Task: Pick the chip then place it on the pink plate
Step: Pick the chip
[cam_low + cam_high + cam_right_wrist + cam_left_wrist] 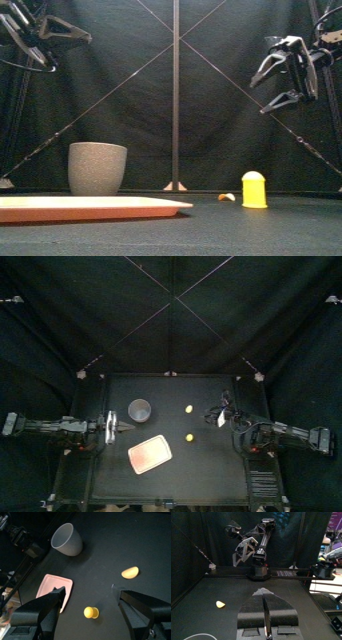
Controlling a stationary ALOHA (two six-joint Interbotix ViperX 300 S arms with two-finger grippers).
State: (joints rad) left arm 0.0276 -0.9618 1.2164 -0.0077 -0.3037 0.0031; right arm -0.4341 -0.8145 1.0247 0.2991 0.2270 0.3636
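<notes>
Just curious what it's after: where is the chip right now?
In the top view the chip lies near the middle of the table, right of the grey cup and behind the upright yellow toy.

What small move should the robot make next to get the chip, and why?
Probably lower the right gripper toward the chip. Its jaws stand open, high above the table, and the chip lies free near the yellow toy, apart from the pink plate. The left gripper is shut and farther from the chip.
</notes>
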